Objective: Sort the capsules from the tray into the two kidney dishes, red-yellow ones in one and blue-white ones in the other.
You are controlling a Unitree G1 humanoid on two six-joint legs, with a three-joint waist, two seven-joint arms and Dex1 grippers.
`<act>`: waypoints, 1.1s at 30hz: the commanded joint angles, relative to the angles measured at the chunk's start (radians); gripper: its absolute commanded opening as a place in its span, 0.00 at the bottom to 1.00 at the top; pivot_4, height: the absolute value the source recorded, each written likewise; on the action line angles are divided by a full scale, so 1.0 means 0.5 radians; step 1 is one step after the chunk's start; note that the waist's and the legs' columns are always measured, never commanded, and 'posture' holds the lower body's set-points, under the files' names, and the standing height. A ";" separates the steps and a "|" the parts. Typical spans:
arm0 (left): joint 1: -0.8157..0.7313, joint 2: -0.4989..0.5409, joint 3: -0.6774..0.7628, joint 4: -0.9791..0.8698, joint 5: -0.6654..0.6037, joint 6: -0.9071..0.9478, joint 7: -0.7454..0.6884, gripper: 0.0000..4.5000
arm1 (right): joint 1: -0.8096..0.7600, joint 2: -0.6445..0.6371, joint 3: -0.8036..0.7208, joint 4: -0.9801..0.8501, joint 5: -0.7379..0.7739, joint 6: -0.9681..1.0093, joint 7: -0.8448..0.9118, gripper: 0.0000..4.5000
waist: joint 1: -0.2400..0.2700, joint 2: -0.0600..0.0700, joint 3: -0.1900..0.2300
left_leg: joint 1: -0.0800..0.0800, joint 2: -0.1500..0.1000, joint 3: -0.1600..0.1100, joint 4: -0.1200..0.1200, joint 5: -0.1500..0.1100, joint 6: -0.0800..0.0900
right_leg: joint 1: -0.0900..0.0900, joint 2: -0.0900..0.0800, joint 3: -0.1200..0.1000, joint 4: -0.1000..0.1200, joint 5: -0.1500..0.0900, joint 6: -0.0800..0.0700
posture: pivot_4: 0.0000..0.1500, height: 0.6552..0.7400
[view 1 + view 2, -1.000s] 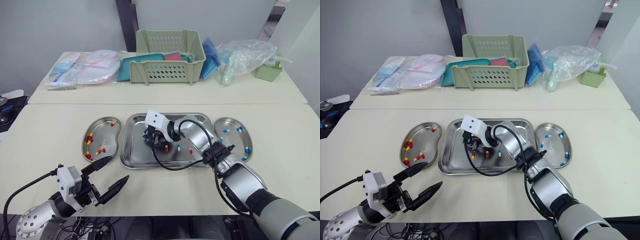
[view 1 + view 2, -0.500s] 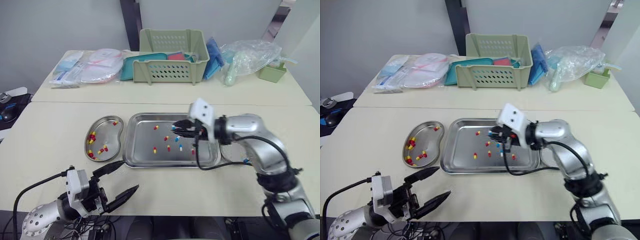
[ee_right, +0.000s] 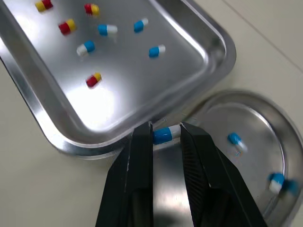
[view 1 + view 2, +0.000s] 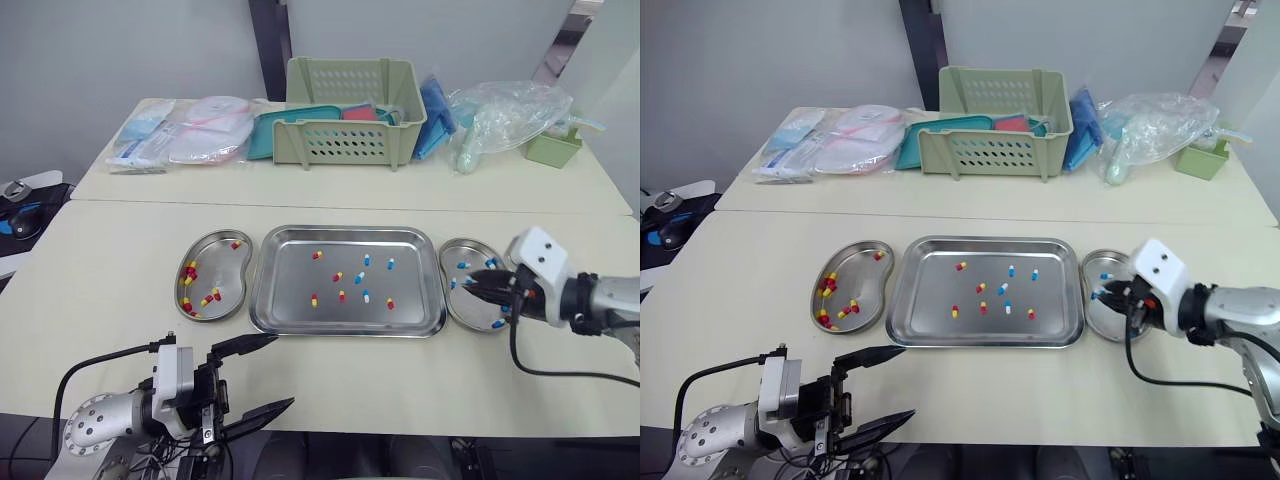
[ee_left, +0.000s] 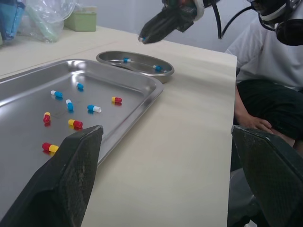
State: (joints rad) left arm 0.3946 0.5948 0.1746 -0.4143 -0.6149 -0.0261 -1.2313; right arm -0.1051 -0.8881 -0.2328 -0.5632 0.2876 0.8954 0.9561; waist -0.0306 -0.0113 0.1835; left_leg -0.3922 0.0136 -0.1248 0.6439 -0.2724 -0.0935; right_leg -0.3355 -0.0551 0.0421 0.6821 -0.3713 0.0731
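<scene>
The steel tray (image 4: 345, 329) lies mid-table with several red-yellow (image 4: 337, 276) and blue-white capsules (image 4: 366, 259) scattered in it. Left of it, one kidney dish (image 4: 216, 264) holds several red-yellow capsules. On the other side, the second kidney dish (image 4: 462, 312) holds blue-white ones. My right gripper (image 4: 476, 284) hovers over that right dish near its tray side, shut on a blue-white capsule (image 3: 166, 133) pinched between its fingers (image 3: 142, 156). My left gripper (image 4: 282, 372) stands open and holds nothing, low at the table's front edge, apart from the tray.
On the rear table stand a green basket (image 4: 348, 112), sealed packets (image 4: 185, 142), a plastic bag (image 4: 500, 112) and a small green box (image 4: 553, 148). A seated person (image 5: 270, 61) is beyond the table's right end.
My right gripper has left the tray and swung right, carrying the blue-white capsule over the right kidney dish. The head camera has shifted. My left gripper stays open near the front edge.
</scene>
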 commanded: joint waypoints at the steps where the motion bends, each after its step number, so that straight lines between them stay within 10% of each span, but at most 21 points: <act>1: -0.025 -0.002 -0.020 -0.002 -0.005 -0.036 -0.013 1.00 | 0.066 -0.037 -0.065 0.057 -0.034 -0.134 -0.067 0.12 | -0.007 0.000 0.000 | 0.001 0.000 0.001 0.000 0.000 0.000 | 0.000 0.000 0.001 0.000 0.000 0.000 | 1.00 1.00; 12: -0.112 -0.012 -0.046 -0.020 -0.008 -0.031 0.029 1.00 | 0.179 -0.038 -0.025 0.166 -0.036 -0.235 -0.186 0.12 | -0.003 0.000 0.000 | 0.002 0.000 0.001 0.001 0.000 0.000 | 0.002 0.000 0.000 0.000 0.000 0.000 | 1.00 1.00; 25: -0.129 -0.006 -0.065 -0.082 -0.019 -0.004 0.105 1.00 | 0.166 -0.062 -0.140 0.205 0.063 -0.263 -0.205 0.99 | -0.003 0.000 0.000 | 0.002 0.000 0.001 0.001 0.000 0.000 | 0.003 0.000 0.000 0.000 0.000 0.000 | 1.00 1.00; 33: -0.126 -0.020 -0.015 -0.080 -0.012 -0.010 0.202 1.00 | 0.205 -0.068 -0.206 0.225 0.084 -0.476 -0.147 0.99 | -0.003 0.000 0.000 | 0.002 0.000 0.001 0.001 0.000 0.000 | 0.003 0.000 0.000 0.000 0.000 0.000 | 1.00 1.00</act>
State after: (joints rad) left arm 0.3249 0.5871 0.1448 -0.4242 -0.6143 -0.0259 -1.1443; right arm -0.0081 -0.9105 -0.2959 -0.4365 0.3221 0.7004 0.8736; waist -0.0319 -0.0111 0.1834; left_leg -0.3911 0.0138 -0.1244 0.6444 -0.2723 -0.0936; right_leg -0.3339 -0.0550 0.0423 0.6820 -0.3712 0.0732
